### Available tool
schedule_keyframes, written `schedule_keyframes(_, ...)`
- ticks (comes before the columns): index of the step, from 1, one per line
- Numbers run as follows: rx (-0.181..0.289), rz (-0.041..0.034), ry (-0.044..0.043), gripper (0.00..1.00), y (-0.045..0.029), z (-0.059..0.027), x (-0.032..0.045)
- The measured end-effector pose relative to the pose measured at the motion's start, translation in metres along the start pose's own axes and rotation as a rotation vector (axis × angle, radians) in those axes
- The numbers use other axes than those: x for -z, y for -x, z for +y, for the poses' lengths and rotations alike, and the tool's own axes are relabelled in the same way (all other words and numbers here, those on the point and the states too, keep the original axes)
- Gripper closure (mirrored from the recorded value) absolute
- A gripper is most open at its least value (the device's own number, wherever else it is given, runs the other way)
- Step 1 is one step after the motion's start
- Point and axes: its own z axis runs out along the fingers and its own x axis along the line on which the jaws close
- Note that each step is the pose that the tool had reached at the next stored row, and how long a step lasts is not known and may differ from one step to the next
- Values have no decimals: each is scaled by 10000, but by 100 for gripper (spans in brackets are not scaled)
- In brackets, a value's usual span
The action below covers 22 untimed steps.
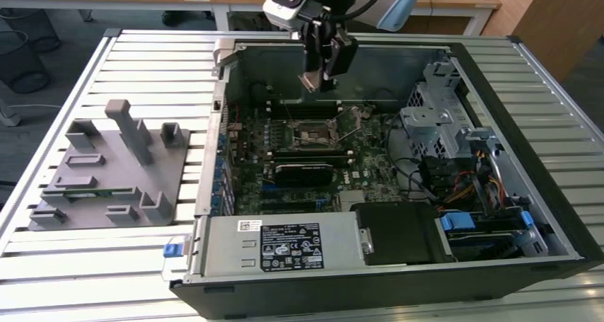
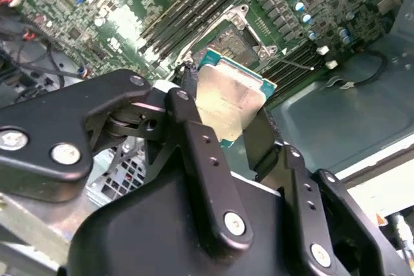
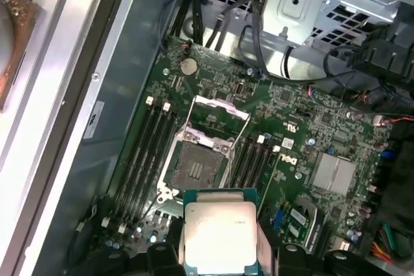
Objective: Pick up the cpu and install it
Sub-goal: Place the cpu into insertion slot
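— What have the jaws got?

— The gripper [image 2: 226, 127] is closed about halfway on the chip [image 3: 220, 234], a finger on each of two opposite edges. The chip's silvery top shows in both wrist views.

— Where is it?

— In the air inside the open computer case [image 1: 528, 124], well above the circuit board [image 1: 283, 159]. In the first wrist view the socket [image 3: 194, 159] lies just beyond the chip, not under it.

— Which step, then?

— Picking up is done, I'd judge, and this is the carrying stage. Installing calls for the chip to sit level, square and centred over the socket. Its hinged frame looks raised.

— What else does the case hold?

— A metal drive cage [image 1: 429, 117], bundled cables [image 1: 453, 187] and a labelled metal box [image 1: 283, 244] by the near wall. Outside, on the exterior view's left, a grey holder [image 1: 104, 173] stands on the slatted table [image 1: 141, 53]. A thin green strip [image 1: 95, 192] lies in one of its slots.
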Motion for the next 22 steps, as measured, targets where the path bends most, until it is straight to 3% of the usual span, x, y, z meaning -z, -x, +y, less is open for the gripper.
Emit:
schedule_keyframes(13, -2231, -11, -85, 47, -8, 0, -207)
schedule_keyframes(22, -2474, -14, -90, 47, -18, 6, -240)
